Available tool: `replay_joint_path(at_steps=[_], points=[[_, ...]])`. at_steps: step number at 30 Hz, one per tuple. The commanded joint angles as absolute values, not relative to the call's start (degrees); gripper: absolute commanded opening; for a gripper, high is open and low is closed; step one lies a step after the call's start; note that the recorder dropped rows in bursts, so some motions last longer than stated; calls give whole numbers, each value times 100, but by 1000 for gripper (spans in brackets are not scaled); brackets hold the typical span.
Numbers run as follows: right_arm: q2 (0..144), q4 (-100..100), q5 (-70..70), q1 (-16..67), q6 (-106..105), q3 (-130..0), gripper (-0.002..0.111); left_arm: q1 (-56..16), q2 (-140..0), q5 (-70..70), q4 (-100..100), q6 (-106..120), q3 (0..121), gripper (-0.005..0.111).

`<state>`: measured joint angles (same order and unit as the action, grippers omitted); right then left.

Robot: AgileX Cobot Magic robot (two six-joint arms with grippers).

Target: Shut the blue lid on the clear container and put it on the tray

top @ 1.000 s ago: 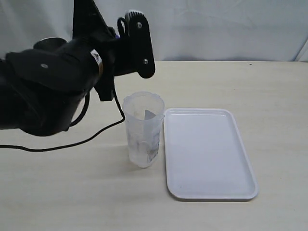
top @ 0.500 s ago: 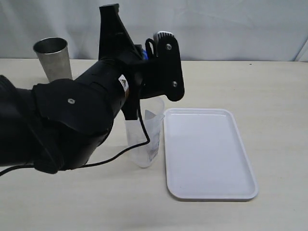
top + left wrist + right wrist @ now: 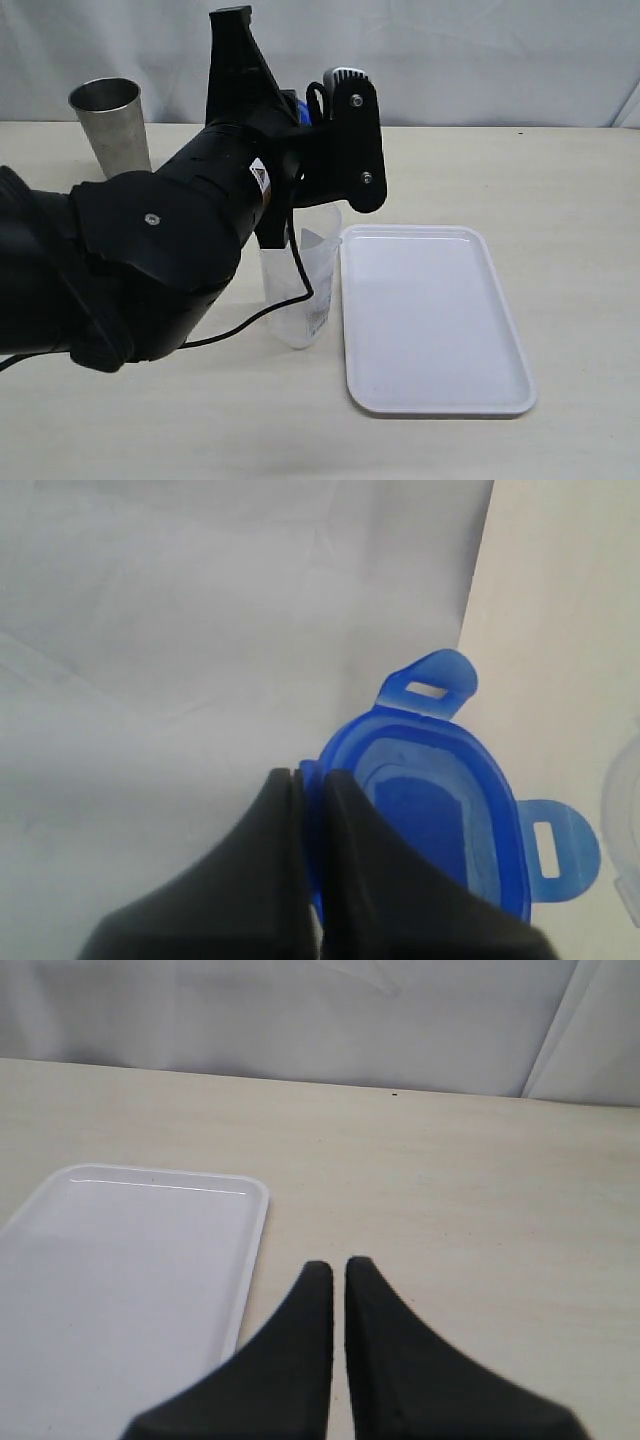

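The left arm (image 3: 150, 260) reaches in from 9 o'clock across the worktop (image 3: 560, 200) in the exterior view. The left jaws are closed almost fully and pinch one edge of the lid (image 3: 430, 810). The lid is in the air, clear of the worktop, with two snap flaps standing out from its free sides. In the exterior view only a small blue portion of the lid (image 3: 297, 108) shows behind the arm's end, at 12 o'clock of the container (image 3: 318, 275) and above its mouth. The lid is not seated on the container. The container stands upright on the worktop, partly hidden by the arm, with its mouth open. The tray (image 3: 430, 320) lies flat at 3 o'clock of the container, just beside it; whether the two touch cannot be told. A steel tumbler (image 3: 110, 120) stands upright at 10 o'clock of the container, well apart. The right jaws are fully closed and hold nothing. They hang over bare worktop beside the long rim of the tray (image 3: 120, 1280).
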<state>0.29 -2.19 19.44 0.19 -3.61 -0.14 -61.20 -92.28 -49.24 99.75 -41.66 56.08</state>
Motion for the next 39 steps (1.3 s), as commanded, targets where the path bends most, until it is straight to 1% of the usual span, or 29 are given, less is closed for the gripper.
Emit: replay_joint_path(at_steps=[1, 7, 33, 39], points=[[0, -215, 1953, -17, -365, 0, 4, -6136, -9214, -5202, 9995, -4018, 5482, 0], [0, -215, 1953, -17, -365, 0, 4, -6136, -9214, -5189, 9995, -4134, 5167, 0], [0, -215, 1953, -17, -365, 0, 4, -6273, -9214, -5130, 9995, -4523, 5167, 0], [0, -215, 1953, -17, -365, 0, 4, -6273, -9214, -4875, 9995, -4520, 5167, 0]])
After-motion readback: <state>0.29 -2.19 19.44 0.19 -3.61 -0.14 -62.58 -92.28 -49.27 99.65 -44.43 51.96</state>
